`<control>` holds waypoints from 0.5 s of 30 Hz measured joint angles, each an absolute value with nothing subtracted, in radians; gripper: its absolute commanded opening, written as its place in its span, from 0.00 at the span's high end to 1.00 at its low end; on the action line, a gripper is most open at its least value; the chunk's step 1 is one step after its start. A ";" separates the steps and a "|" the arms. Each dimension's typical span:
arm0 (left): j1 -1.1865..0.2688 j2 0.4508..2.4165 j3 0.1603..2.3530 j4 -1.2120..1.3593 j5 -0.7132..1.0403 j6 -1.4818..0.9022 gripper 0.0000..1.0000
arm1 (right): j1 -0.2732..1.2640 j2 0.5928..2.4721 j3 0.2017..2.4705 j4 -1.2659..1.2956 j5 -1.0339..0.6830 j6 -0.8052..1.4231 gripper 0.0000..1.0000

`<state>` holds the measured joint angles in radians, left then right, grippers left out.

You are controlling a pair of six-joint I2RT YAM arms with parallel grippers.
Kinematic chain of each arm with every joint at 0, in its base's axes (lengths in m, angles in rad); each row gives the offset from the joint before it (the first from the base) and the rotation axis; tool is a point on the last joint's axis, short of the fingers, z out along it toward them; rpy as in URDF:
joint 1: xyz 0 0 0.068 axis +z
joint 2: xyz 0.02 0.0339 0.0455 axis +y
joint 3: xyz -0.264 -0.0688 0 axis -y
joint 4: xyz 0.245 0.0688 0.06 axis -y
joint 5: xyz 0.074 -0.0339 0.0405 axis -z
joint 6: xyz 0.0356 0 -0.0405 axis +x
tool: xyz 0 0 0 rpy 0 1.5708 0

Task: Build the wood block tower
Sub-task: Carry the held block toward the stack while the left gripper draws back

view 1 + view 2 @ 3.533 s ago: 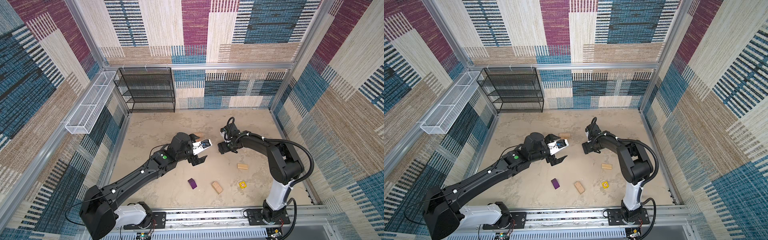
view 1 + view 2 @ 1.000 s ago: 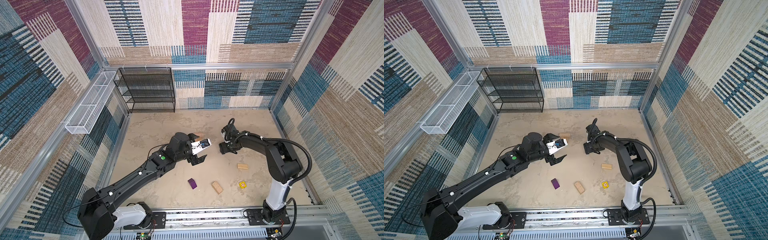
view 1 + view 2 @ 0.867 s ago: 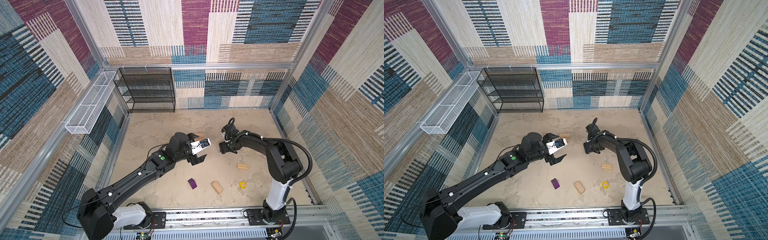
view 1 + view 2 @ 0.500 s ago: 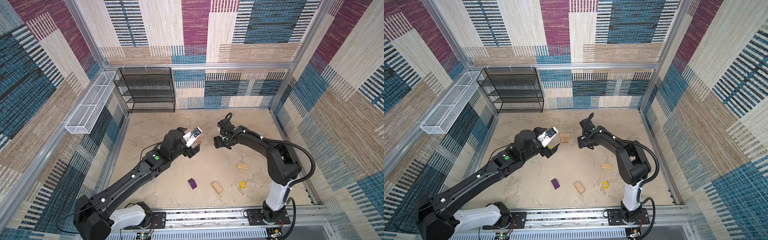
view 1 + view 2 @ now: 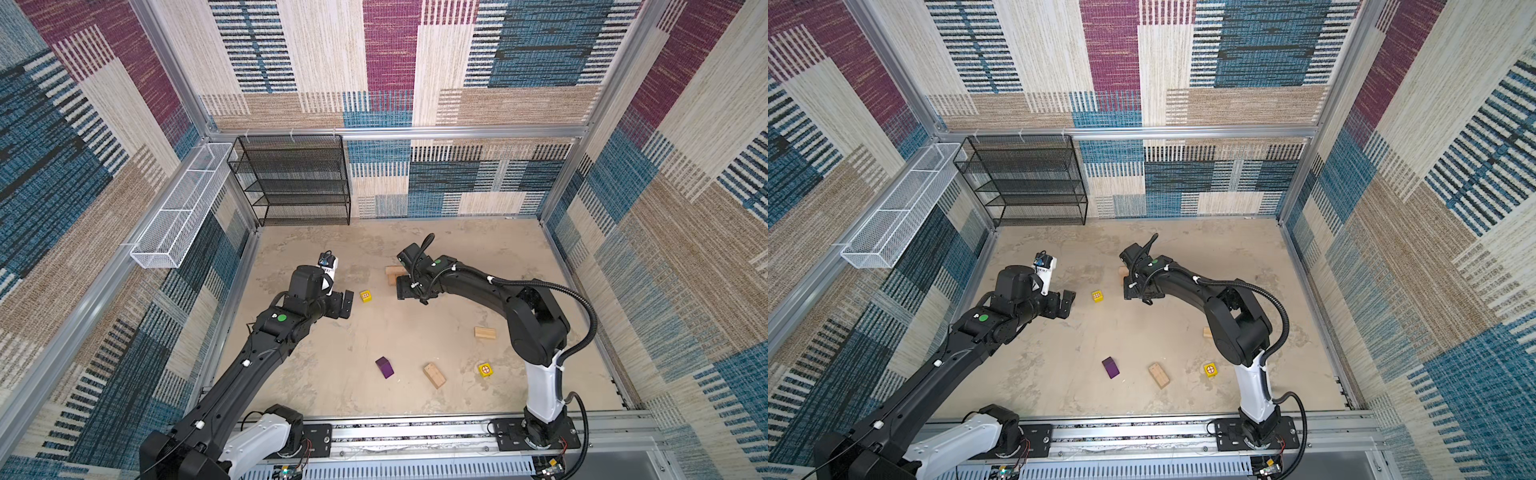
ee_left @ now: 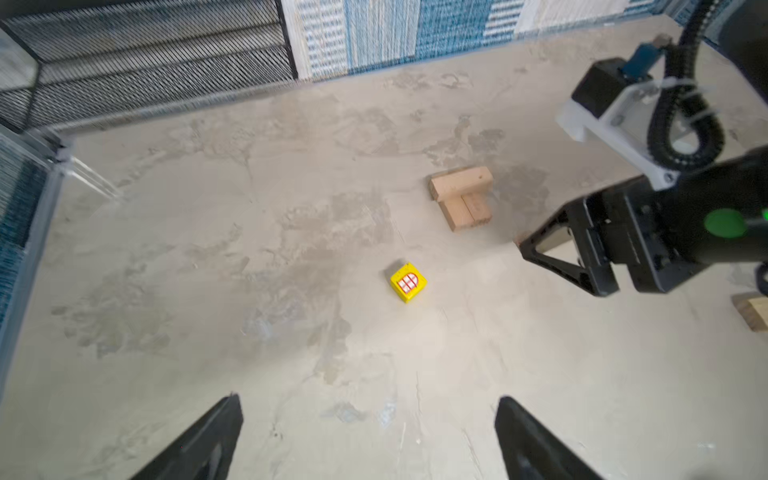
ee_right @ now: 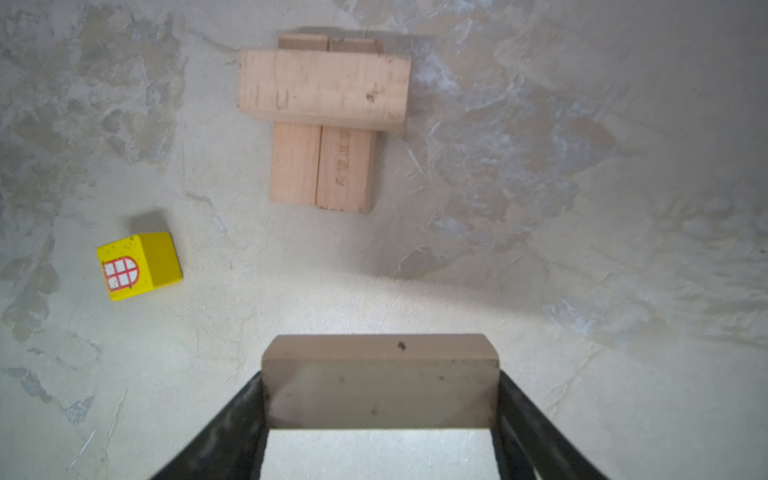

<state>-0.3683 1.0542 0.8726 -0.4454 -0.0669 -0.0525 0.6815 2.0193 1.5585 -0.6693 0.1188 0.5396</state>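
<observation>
Left pincer (image 6: 365, 436): spread wide and holding nothing. Its two black fingers frame bare worktop (image 6: 208, 249), and it points toward the window cube (image 6: 408, 282), near it but not touching.
Right pincer (image 7: 380, 390): pinching a tan brick, one finger pressed to each end. In both top views it sits just beside the tower (image 5: 394, 274).
Held brick (image 7: 380, 361): level across the fingers and apart from the tower.
Tower (image 7: 324, 87): two tan bricks lie flat, side by side and touching, with a third laid crosswise over one end. The rest of the lower pair is uncovered. It stands toward the rear middle of the worktop.
Window cube: yellow, with its red-framed window face up. It sits on the worktop between the two pincers, apart from the tower.
Second yellow cube (image 5: 486, 369): near the front, close to the right arm's white upright.
Purple block (image 5: 385, 367): front middle, standing alone.
Angled brick (image 5: 434, 375): lies askew between the purple block and the second yellow cube.
Side brick (image 5: 485, 332): lies flat under the right arm's elbow.
Wire shelf (image 5: 291, 178): black, against the back wall at the left.
</observation>
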 measured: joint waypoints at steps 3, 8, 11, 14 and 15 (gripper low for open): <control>-0.364 1.057 0.860 -0.447 -0.046 -0.056 0.00 | 0.688 2.065 1.612 -0.669 0.130 0.548 0.44; -0.360 1.069 0.860 -0.446 -0.021 -0.056 0.00 | 0.690 2.120 1.687 -0.667 0.146 0.551 0.44; -0.358 1.074 0.860 -0.446 -0.019 -0.056 0.00 | 0.690 2.152 1.728 -0.667 0.157 0.550 0.42; -0.356 1.074 0.860 -0.446 -0.006 -0.056 0.00 | 0.691 2.181 1.769 -0.670 0.167 0.542 0.42; -0.355 1.073 0.860 -0.446 0.004 -0.055 0.00 | 0.691 2.187 1.779 -0.670 0.168 0.539 0.42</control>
<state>-0.3553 1.0733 0.8600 -0.4461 0.0040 -0.0551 0.6910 2.1868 1.7786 -0.6701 0.1677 0.5392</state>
